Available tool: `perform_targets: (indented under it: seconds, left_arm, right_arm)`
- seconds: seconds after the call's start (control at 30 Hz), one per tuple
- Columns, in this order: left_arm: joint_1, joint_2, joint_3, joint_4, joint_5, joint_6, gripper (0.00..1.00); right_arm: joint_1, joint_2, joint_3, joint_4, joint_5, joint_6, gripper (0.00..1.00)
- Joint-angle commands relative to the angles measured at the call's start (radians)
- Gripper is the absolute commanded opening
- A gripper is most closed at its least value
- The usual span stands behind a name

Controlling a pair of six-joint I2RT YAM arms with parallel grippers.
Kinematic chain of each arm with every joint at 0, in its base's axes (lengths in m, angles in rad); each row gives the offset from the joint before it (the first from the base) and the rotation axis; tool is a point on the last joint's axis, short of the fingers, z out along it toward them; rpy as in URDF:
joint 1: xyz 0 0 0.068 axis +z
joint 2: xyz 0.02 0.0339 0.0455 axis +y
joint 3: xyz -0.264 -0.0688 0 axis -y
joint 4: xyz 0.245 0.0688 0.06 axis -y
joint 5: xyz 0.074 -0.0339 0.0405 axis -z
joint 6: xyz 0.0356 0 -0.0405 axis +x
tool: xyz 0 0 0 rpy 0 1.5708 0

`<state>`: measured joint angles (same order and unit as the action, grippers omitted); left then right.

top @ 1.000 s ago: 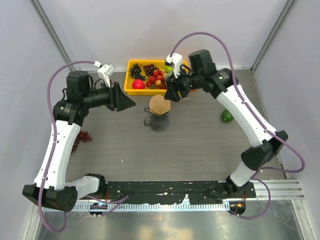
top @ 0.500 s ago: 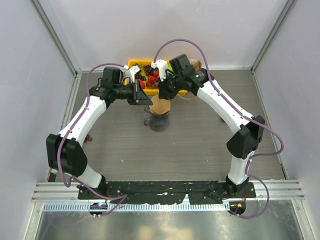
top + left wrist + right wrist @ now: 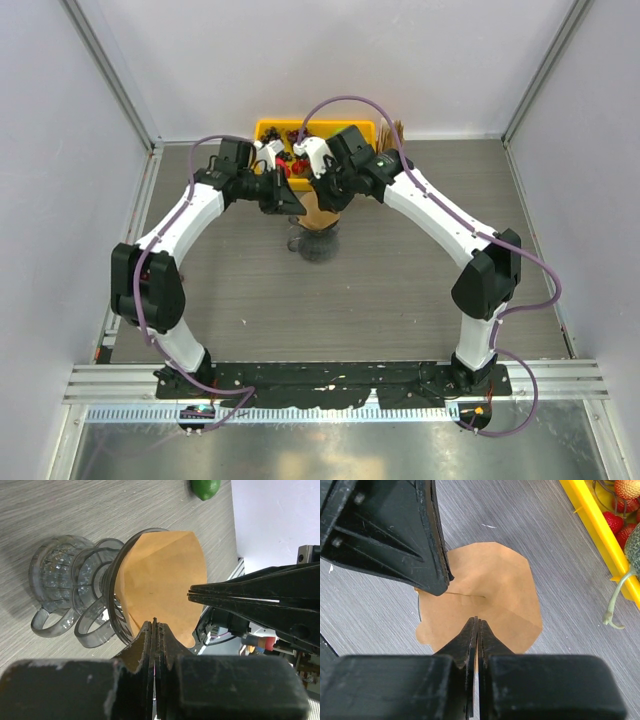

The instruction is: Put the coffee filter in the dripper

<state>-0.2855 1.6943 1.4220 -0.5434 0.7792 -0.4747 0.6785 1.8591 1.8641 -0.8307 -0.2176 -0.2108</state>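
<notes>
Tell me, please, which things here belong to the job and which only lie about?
For the job:
- coffee filter
- dripper, which holds the filter

Lying about:
- yellow tray
- strawberries in that tray
- green fruit on the table

Overhead, the left gripper [image 3: 299, 206] and right gripper [image 3: 323, 206] hide part of the filter [image 3: 318, 216], dripper [image 3: 316, 247] and yellow tray [image 3: 262, 128]. A green fruit [image 3: 205, 487], probably a lime, is cropped.
</notes>
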Motion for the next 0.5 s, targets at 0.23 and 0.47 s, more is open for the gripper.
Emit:
perform_targets:
  seconds: [0.23, 0.47]
  left_arm:
    - [0.100, -0.218, -0.060, 0.160, 0.129, -0.119, 0.40]
    - [0.268, -0.387, -0.256, 0.158, 0.158, -0.102, 0.43]
  right_arm:
    - [0.038, 0.026, 0.026, 0.033, 0.073, -0.032, 0.05]
    - [0.062, 0.077, 0.035, 0.048, 0.102, -0.044, 0.05]
